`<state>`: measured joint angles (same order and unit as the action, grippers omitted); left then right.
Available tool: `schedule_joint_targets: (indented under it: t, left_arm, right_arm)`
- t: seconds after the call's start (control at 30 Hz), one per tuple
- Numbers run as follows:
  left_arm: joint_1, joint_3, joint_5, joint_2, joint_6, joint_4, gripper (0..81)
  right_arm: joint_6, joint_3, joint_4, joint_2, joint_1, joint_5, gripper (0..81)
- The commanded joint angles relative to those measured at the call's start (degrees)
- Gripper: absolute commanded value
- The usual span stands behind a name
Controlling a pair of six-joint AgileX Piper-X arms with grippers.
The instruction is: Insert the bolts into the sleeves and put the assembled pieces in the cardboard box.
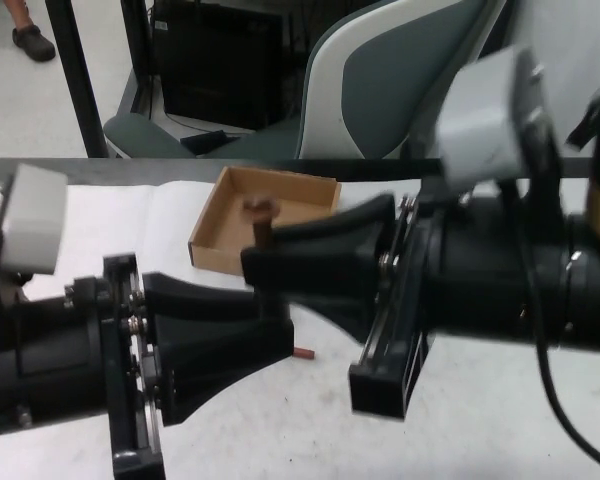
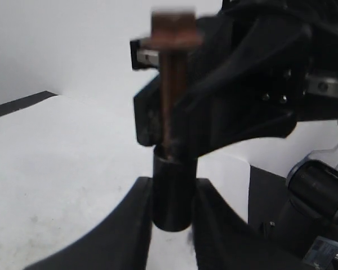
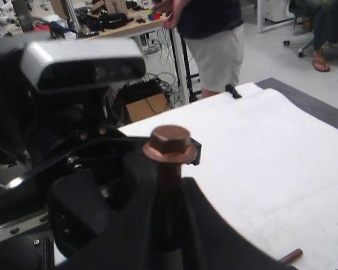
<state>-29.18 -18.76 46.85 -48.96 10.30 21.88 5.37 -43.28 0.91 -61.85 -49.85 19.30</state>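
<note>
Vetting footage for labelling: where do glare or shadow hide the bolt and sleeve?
Left wrist view: the sleeve is a dark mass against bright bench, the bolt evenly lit. Right wrist view: mild sheen on the bolt head, shank shadowed inside the right claw.

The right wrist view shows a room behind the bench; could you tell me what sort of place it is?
Probably a robotics lab or workshop: a cluttered worktable with tangled cables beneath, an office chair behind the white-covered bench.

Bright, even light, faint soft shadows on the white bench [image 1: 480, 425]
</note>
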Motion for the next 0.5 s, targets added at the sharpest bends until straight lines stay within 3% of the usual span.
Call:
schedule_joint_targets:
  t: [0.0, 0.3, 0.47]
  left_arm:
    - [-0.06, -0.85, 1.26, 0.47, -0.35, 4.07, 0.8]
    - [-0.06, -0.85, 0.61, 0.47, -0.09, 4.07, 0.8]
    - [-0.06, -0.85, -3.13, 0.47, 5.42, 6.53, 0.8]
  right_arm:
    - [-1.19, -0.03, -0.91, -0.05, 0.16, -0.55, 0.3]
    - [-1.5, -0.03, -2.26, -0.05, 0.16, -0.76, 0.3]
    - [-1.5, -0.03, -3.68, -0.05, 0.16, -2.99, 0.3]
